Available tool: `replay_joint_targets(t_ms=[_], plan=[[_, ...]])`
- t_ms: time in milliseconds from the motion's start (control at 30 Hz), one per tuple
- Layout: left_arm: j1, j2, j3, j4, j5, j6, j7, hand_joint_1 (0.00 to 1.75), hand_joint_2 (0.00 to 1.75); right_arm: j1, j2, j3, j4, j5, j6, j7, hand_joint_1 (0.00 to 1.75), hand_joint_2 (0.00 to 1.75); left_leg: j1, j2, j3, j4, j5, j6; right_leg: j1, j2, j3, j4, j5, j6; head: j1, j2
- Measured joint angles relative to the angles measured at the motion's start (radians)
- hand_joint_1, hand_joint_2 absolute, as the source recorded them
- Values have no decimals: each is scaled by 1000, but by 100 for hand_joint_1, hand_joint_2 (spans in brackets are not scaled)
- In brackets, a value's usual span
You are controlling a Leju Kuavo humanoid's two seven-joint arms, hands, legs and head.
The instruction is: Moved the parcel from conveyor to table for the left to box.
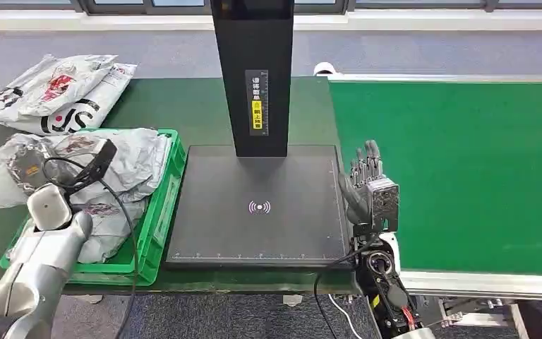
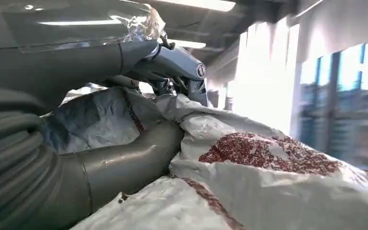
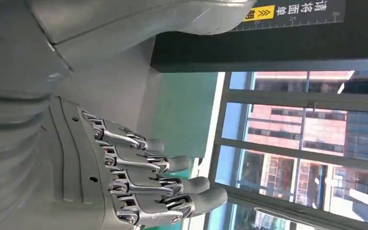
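Note:
My left hand (image 1: 79, 167) is down in the green crate (image 1: 161, 212), on the heap of grey plastic parcels (image 1: 130, 166). In the left wrist view its thumb (image 2: 129, 160) lies under a grey parcel (image 2: 96, 120) and its fingers (image 2: 175, 62) curl over the top, so the hand grips that parcel. A white parcel with red print (image 2: 268, 158) lies against the thumb. My right hand (image 1: 368, 189) stands open with its fingers (image 3: 172, 184) straight and nothing in them, between the black scanner plate (image 1: 257, 240) and the green conveyor belt (image 1: 466, 169).
A black post (image 1: 253, 70) rises from the back of the scanner plate. More grey and white parcels (image 1: 60, 92) lie on the green table at the far left. A black cable (image 1: 130, 247) hangs along my left arm. Windows show beyond the right hand.

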State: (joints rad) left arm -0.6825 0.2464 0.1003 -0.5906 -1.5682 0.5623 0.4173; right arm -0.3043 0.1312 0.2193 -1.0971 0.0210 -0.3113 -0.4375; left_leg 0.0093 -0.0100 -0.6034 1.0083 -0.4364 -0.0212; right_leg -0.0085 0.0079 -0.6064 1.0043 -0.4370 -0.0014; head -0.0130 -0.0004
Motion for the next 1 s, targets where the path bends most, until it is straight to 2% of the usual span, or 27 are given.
replay_joint_targets(t_ms=[200,233,333,433,500,667,700,1000], plan=[[-4,28,21,24,-1,-20,21,175,175,0,0,0,0,0,2,0,0,175,0,0,0,0,0,0,0,0,0,0,0,0,0,0],[-6,31,21,31,-1,-42,34,0,175,1,0,0,0,0,4,-1,0,175,0,0,0,0,0,0,0,0,0,0,0,-1,0,0],[-17,42,21,55,-1,-91,61,0,175,9,0,0,-7,6,6,-3,0,175,0,0,0,0,0,0,0,0,0,0,0,-1,0,0],[-31,53,25,91,14,-144,18,0,175,18,0,0,-20,12,9,-2,0,175,0,1,1,0,0,-1,0,0,0,0,0,-1,0,0],[-38,51,36,106,47,-122,-38,0,175,27,0,-1,-35,18,13,1,0,175,0,1,1,0,0,-1,0,0,0,0,0,-1,0,0],[-59,25,104,125,223,-11,-268,0,175,51,-2,-4,-82,22,21,8,0,175,0,1,0,0,1,-1,0,0,0,0,0,-1,0,0],[-64,20,113,127,229,-10,-278,0,0,53,-2,-4,-86,22,21,9,0,175,0,1,0,0,1,-1,0,0,0,0,1,-1,0,0],[-72,8,138,133,264,-3,-312,0,0,62,-4,-4,-100,23,21,14,0,175,0,2,1,0,1,-2,0,1,-1,0,1,-2,0,0]])
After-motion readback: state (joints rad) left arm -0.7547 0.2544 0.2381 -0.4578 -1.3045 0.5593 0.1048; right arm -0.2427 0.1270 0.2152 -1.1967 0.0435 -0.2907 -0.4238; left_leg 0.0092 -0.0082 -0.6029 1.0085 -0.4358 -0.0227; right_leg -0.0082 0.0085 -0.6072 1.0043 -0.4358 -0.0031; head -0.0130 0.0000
